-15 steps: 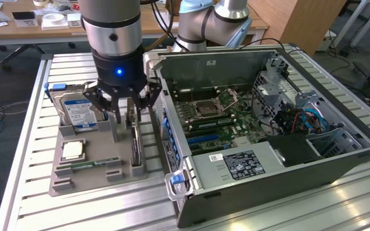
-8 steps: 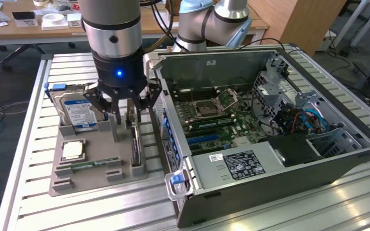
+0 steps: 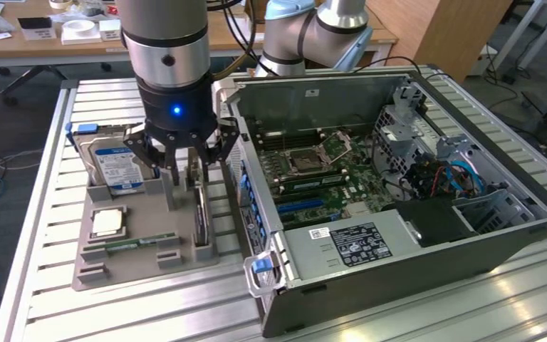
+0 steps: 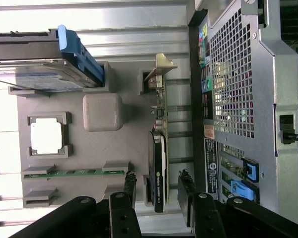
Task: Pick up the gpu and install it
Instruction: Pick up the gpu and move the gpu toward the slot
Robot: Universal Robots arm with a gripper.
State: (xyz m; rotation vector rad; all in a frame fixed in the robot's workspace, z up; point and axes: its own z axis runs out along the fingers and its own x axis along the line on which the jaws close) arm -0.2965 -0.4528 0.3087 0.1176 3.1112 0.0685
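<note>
We see the pincer (image 3: pixel 193 171) hanging over the grey tray (image 3: pixel 145 267) that lies on the slatted metal bench (image 3: pixel 83 313), on the exterior view's left of the open computer case (image 3: pixel 501 242). Its fingers (image 3: pixel 169 178) stand apart, and nothing is gripped between them.

The graphics card (image 3: pixel 200 221) stands on its long edge in a slot along the side of the tray nearest the case. In the wrist view the pincer (image 4: pixel 157 173) straddles the graphics card (image 4: pixel 159 148) at its black cooler end, with one finger (image 4: pixel 131 181) on the tray side and the other on the case side. A gap shows between the card and each finger. The card's silvery bracket is at the other end, away from the pincer.

The tray (image 4: pixel 89 148) also holds a hard drive (image 4: pixel 35 74) with a blue clip, standing at the end by the card's bracket. A square processor chip (image 4: pixel 45 137) lies flat in its frame, and a slim green memory stick (image 4: pixel 74 173) lies beyond it. In the exterior view the hard drive (image 3: pixel 112 167) shows its blue-and-white label.

The computer case (image 4: pixel 238 74) lies on its side with the cover off, just beside the tray. Inside it we see the green motherboard (image 3: pixel 321 171).
</note>
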